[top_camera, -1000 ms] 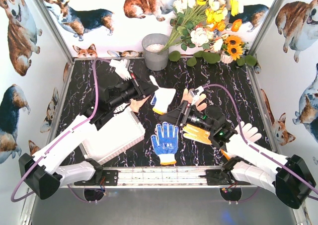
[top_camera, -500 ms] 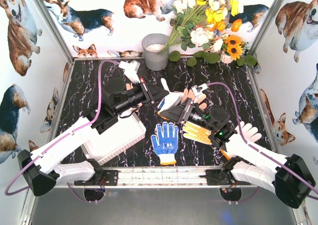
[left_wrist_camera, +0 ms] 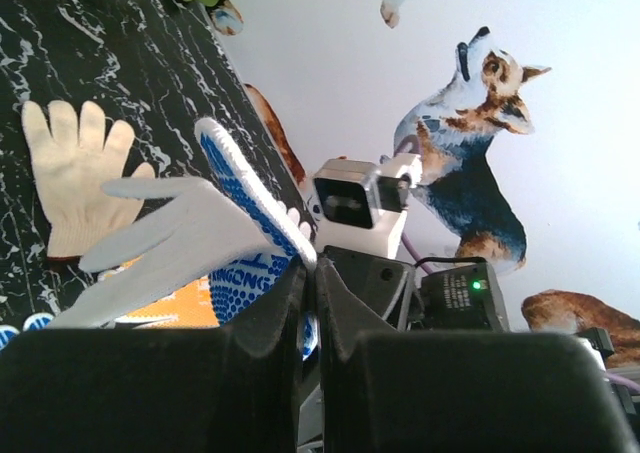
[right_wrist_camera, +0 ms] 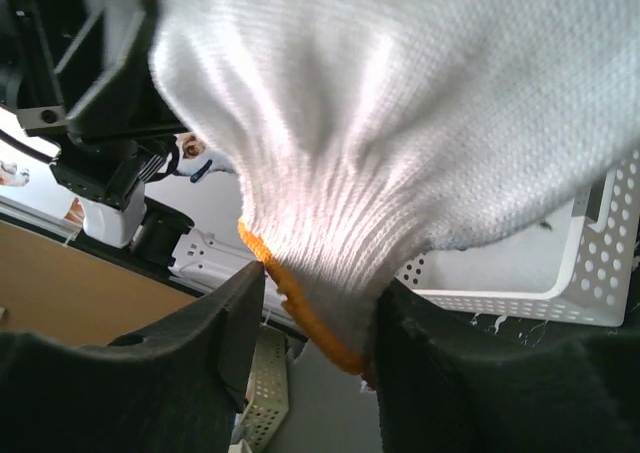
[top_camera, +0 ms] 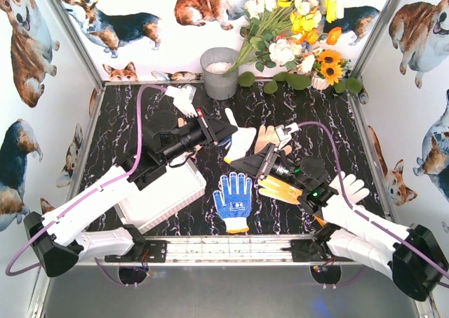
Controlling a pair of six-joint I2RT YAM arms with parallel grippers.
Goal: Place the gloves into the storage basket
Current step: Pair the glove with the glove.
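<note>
Left gripper (top_camera: 223, 131): jaws fully closed, clamped on 1 white glove (top_camera: 240, 141). The glove hung above the table (top_camera: 330, 121), right of the basket (top_camera: 188, 191) and not in it. Left wrist view showed its texture: a plain ribbed knit back and blue rubber dots on the other face.

Right gripper (right_wrist_camera: 315, 293): jaws about halfway in, 1 finger on each side of that glove's gathered, orange-edged cuff. The fabric filled the gap and touched both fingers.

Basket: white rectangular plastic with round perforations in the wall, largely under the left arm.

Lying flat on the black marbled tabletop:
- blue glove (top_camera: 233, 200), white dots and orange-edged cuff, near the front edge
- yellow glove (top_camera: 279, 188), just beside the blue one, partly under the right arm
- cream glove (top_camera: 269, 137), behind the right gripper

Grey metal bucket (top_camera: 219, 72) stood upright at the back edge. Bare tabletop showed at the back right, between the cream glove and the side wall.
</note>
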